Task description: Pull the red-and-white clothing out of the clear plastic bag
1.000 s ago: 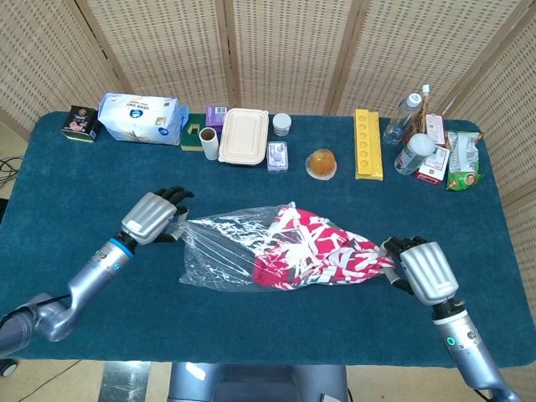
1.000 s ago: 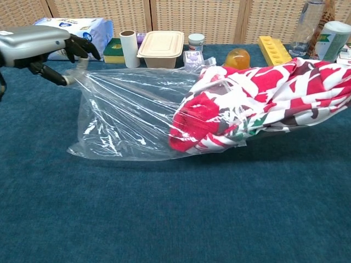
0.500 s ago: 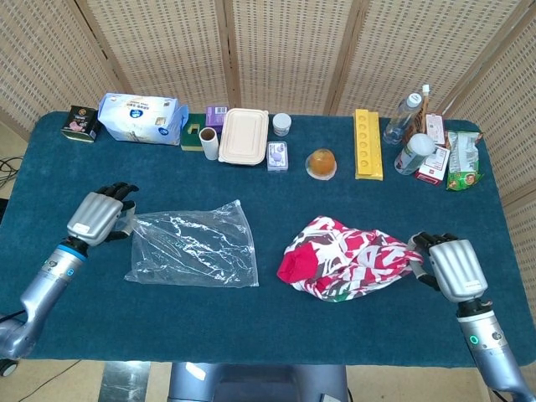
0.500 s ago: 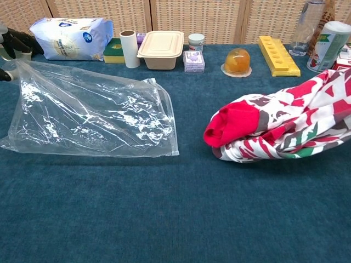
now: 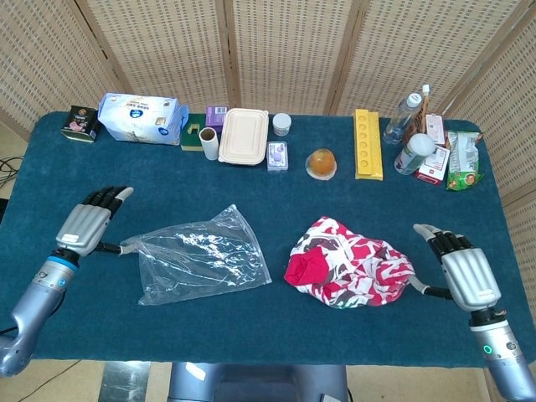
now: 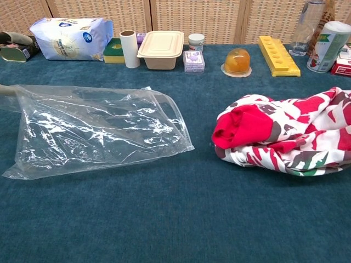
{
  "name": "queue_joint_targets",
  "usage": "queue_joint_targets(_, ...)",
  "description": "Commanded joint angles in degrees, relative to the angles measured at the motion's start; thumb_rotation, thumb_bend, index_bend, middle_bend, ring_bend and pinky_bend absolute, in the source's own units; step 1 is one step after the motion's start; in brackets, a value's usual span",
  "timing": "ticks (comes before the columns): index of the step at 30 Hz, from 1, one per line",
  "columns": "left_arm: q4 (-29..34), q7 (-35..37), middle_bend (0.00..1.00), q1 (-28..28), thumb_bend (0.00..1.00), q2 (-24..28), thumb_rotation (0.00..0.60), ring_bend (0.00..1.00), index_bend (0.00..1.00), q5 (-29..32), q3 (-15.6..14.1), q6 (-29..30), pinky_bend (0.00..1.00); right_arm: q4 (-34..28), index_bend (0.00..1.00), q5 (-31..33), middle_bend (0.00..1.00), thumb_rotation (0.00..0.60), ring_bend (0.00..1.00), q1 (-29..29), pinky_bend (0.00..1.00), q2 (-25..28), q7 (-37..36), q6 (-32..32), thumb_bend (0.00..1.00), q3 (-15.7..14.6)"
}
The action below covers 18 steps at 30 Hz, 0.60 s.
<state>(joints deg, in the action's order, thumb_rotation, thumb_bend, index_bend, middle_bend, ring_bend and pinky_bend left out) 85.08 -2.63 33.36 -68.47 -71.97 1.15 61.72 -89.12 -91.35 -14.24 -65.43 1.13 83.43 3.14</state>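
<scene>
Red-and-white clothing point(image 5: 350, 270) lies lower right, apart from the clear plastic bag point(image 5: 201, 266), beside released right hand point(image 5: 466, 271); left hand point(image 5: 86, 224) also released.

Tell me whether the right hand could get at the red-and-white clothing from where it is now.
Probably yes. The right hand lies open just beside the red-and-white clothing, which sits free of the clear plastic bag, with nothing between them.

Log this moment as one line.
clothing: out, on table | bag: empty, flat | left hand: open beside bag | right hand: open beside clothing
</scene>
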Motion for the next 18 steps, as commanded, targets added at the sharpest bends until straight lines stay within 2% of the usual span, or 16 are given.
queue_joint_targets(1,1.5,0.3,0.05,-3.2,0.05,0.2,0.484,0.00,0.00,0.6,0.7,4.5,0.10,-0.4,0.12,0.2,0.19,0.363,0.26,0.8,0.31,0.7,-0.4,0.5,0.29,-0.2)
queue_joint_targets(4,2.5,0.4,0.05,-5.2,0.08,0.7,0.529,0.00,0.00,0.3,0.4,6.8,0.10,-0.8,0.12,0.8,0.19,0.369,0.25,1.5,0.30,1.5,0.3,0.6,0.30,-0.4)
queue_joint_targets(8,3.8,-1.7,0.05,-8.3,0.09,2.6,0.529,0.00,0.00,0.1,-0.9,9.5,0.10,-3.1,0.12,3.8,0.19,0.379,0.24,3.0,0.29,3.3,5.5,0.1,0.31,-0.6)
queue_joint_targets(10,6.1,-0.9,0.05,-11.8,0.09,4.0,0.531,0.00,0.00,0.2,-1.8,12.9,0.10,-4.7,0.12,5.7,0.19,0.381,0.24,4.7,0.29,4.1,7.6,1.2,0.31,-0.7)
queue_joint_targets(18,10.1,2.5,0.05,-18.1,0.09,5.6,0.533,0.00,0.00,-4.0,-3.8,19.9,0.10,-6.5,0.14,7.5,0.22,0.384,0.24,7.4,0.29,4.6,8.8,2.6,0.31,-1.3)
